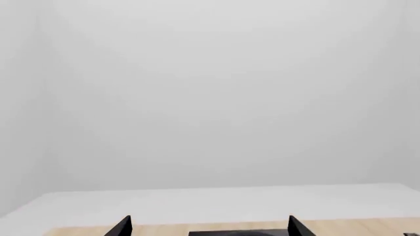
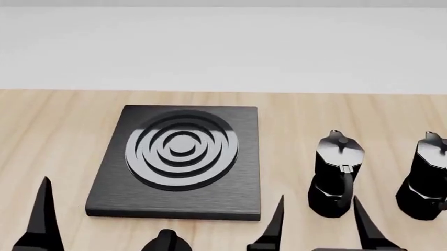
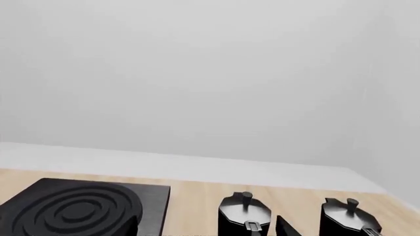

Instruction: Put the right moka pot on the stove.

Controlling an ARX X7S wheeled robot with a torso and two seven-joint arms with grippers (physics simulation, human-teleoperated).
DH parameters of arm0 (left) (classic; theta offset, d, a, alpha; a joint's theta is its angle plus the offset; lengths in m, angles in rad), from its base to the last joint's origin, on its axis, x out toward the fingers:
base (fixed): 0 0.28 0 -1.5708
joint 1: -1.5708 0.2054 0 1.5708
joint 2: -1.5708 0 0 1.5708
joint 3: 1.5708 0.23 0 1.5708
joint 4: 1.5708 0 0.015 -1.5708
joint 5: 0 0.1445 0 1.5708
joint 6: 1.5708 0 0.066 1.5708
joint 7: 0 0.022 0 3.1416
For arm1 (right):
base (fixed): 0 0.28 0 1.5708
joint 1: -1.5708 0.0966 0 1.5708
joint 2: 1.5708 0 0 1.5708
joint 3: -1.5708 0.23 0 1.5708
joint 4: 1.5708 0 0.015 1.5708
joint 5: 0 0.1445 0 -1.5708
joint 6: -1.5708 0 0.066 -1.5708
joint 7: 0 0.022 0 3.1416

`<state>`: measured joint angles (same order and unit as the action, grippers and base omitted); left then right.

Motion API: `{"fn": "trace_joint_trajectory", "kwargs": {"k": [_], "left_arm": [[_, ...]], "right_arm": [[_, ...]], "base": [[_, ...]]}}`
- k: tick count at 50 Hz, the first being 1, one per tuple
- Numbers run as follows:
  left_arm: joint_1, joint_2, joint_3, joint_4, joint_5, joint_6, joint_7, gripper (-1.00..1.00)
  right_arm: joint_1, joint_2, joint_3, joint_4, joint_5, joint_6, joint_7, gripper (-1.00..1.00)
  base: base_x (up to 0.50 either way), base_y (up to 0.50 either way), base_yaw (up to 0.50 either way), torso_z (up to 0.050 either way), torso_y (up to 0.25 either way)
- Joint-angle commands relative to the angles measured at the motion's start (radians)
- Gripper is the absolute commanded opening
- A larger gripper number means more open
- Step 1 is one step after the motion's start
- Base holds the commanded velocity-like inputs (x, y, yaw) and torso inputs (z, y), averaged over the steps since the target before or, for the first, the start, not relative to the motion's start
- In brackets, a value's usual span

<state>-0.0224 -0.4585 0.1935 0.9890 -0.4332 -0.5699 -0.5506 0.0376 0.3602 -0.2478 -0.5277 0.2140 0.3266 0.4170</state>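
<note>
Rightmost on the wood, right moka pot (image 2: 427, 178), black faceted body, grey lid

Second moka pot (image 2: 337, 175): black, faceted, grey lid with a small knob, standing upright on the table in the lower right of the head view, its handle turned toward the camera; in the right wrist view (image 3: 244, 215) it shows low and right of centre, cut off by the lower edge.
Small knob (image 2: 166, 240): black and round, at the bottom edge of the head view, left of centre, only partly in view.
Table (image 2: 63, 130): light wood with visible grain, filling the lower two thirds of the head view.
Floor (image 2: 223, 47): pale grey-white band above the table's far edge.
Wall (image 3: 210, 73): plain pale grey, filling the upper part of both wrist views.
</note>
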Motion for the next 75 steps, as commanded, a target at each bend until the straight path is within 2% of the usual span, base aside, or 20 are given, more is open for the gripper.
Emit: {"fn": "trace_joint_trajectory", "kwargs": {"k": [1,21,59,75], "left_arm": [[-0.001,-0.014,0.002,0.006,-0.029,0.01,-0.016,1.0],[0.002,-0.043,0.037,-0.012,-0.013,0.058,-0.043,1.0],[-0.003,-0.072,0.053,-0.026,-0.038,0.087,-0.083,1.0],[0.002,-0.081,0.06,-0.033,-0.047,0.101,-0.092,1.0]], "right_arm": [[-0.007,0.002,-0.002,0.008,0.002,-0.012,0.0,1.0],[-0.015,0.008,-0.007,0.003,0.002,-0.022,0.005,1.0],[-0.019,0.026,-0.01,-0.018,0.005,-0.015,0.016,1.0],[-0.056,0.087,0.035,-0.054,0.026,-0.068,-0.013,1.0]], "base": [[0.0,0.0,0.0,0.0,0.0],[0.0,0.0,0.0,0.0,-0.079],[0.0,0.0,0.0,0.0,-0.167],[0.0,0.0,0.0,0.0,-0.005]]}}
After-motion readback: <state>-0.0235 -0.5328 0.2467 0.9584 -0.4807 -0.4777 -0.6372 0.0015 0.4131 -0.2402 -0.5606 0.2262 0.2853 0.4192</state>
